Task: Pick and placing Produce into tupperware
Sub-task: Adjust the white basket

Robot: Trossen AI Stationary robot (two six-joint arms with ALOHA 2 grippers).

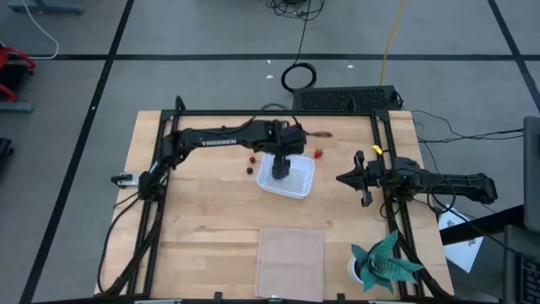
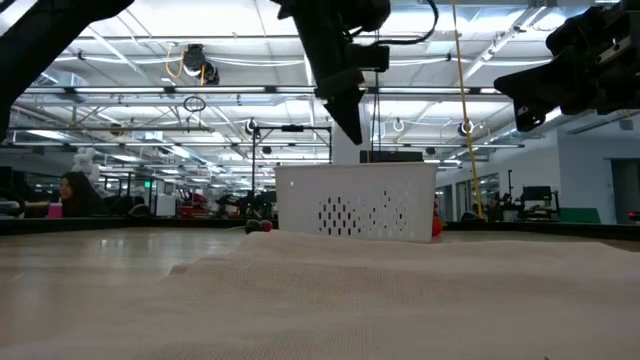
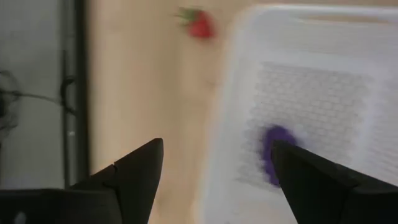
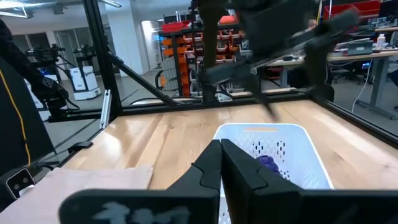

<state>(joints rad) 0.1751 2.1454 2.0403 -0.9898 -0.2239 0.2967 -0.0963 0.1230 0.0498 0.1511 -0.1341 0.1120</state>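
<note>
The white tupperware (image 1: 297, 182) sits mid-table. The purple-blue bunch (image 3: 273, 152) lies on its mesh bottom and also shows in the right wrist view as the bunch (image 4: 268, 163). My left gripper (image 3: 214, 168) hangs open above the tupperware's left part, holding nothing. In the low view the left gripper (image 2: 350, 120) is well above the rim of the tupperware (image 2: 355, 203). The red strawberry (image 1: 318, 154) lies on the wood by the far right corner. A red berry (image 1: 253, 158) and a dark berry (image 1: 250, 169) lie to its left. My right gripper (image 4: 221, 152) waits shut at the right.
A flat pale cloth lies near the table's front edge. The teal paper plant (image 1: 384, 262) stands at the near right corner. Black frame rails (image 1: 270, 114) run along the far and side edges. Bare wood lies between the tupperware and the cloth.
</note>
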